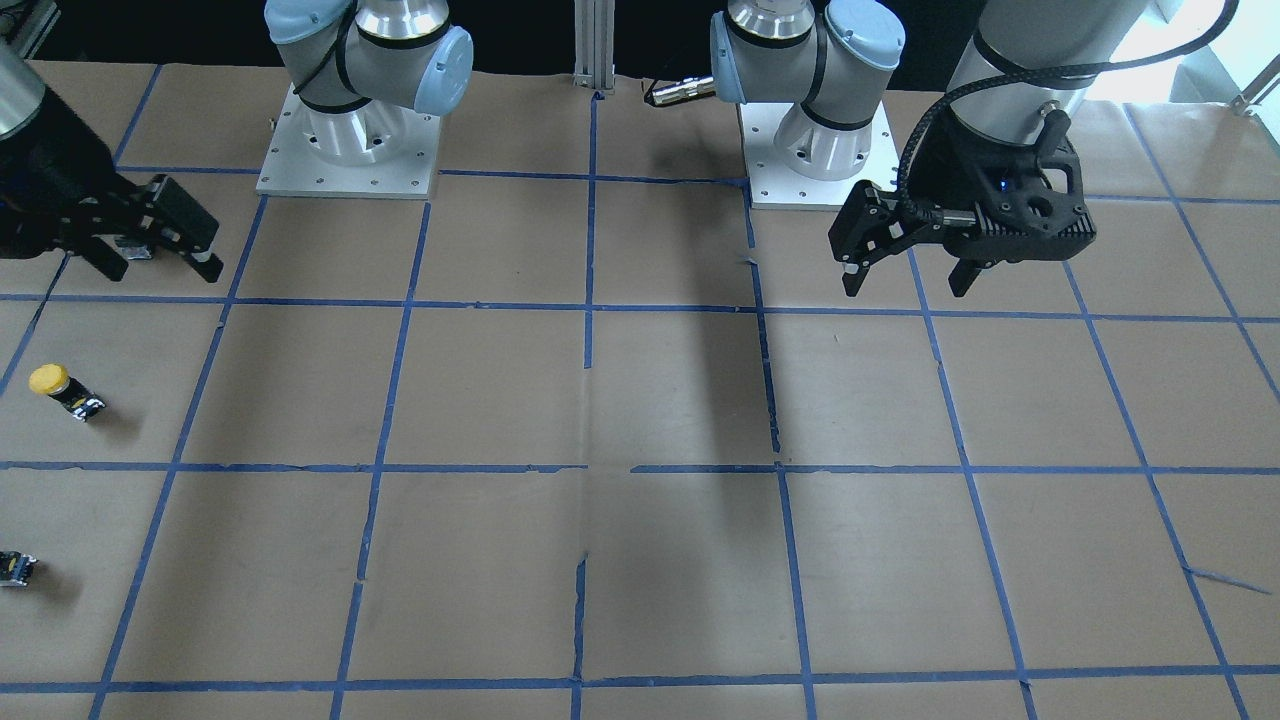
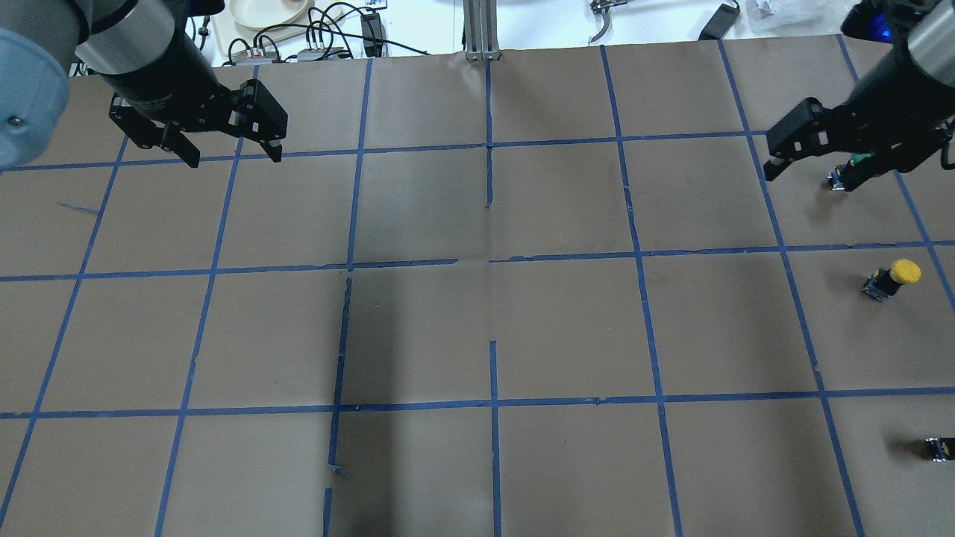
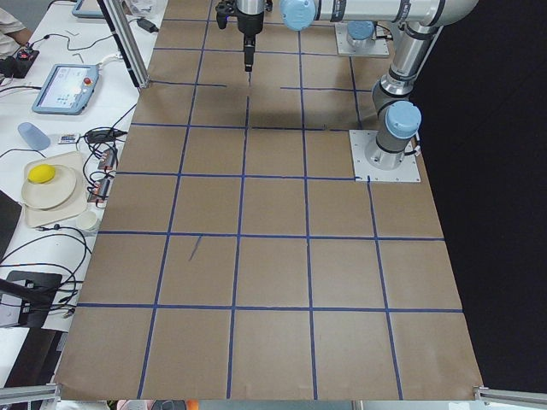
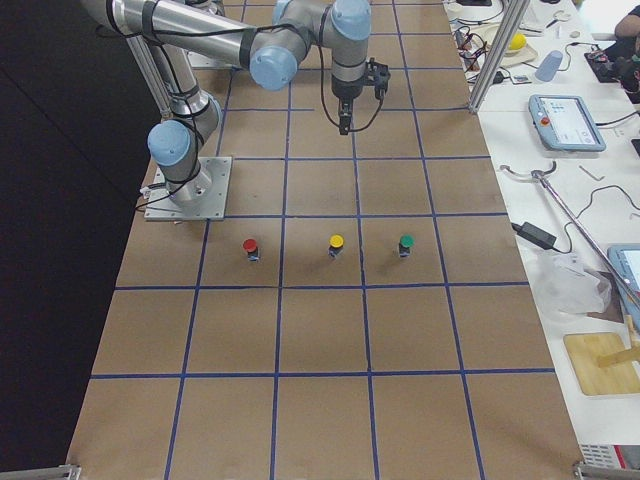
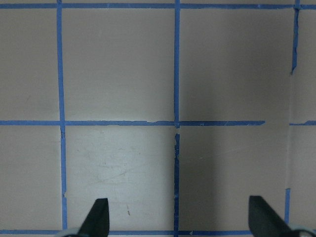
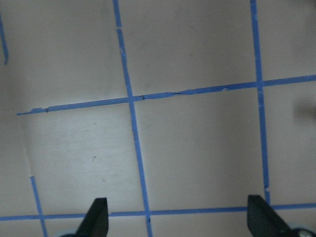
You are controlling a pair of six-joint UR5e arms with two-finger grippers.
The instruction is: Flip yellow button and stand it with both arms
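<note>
The yellow button point(image 1: 60, 390) has a round yellow cap on a black-and-grey body and stands on the brown paper at the table's right end, seen also in the overhead view point(image 2: 891, 278). In the exterior right view point(image 4: 336, 246) it stands cap up, between two like buttons. My right gripper point(image 2: 802, 175) hangs open and empty one grid square beyond it, also shown in the front view point(image 1: 160, 260). My left gripper point(image 2: 231, 156) is open and empty over the far left of the table, far from the button. Both wrist views show only bare paper between wide-apart fingertips point(image 5: 98, 217) point(image 6: 96, 217).
A green-capped button point(image 4: 406, 244) stands under the right gripper, partly hidden in the overhead view point(image 2: 847, 175). A red-capped button point(image 4: 250, 247) stands near the robot side, cut off at the edge point(image 2: 938, 447). Blue tape lines point(image 2: 489, 261) grid the table. The arm bases point(image 1: 350, 150) stand at the robot's edge.
</note>
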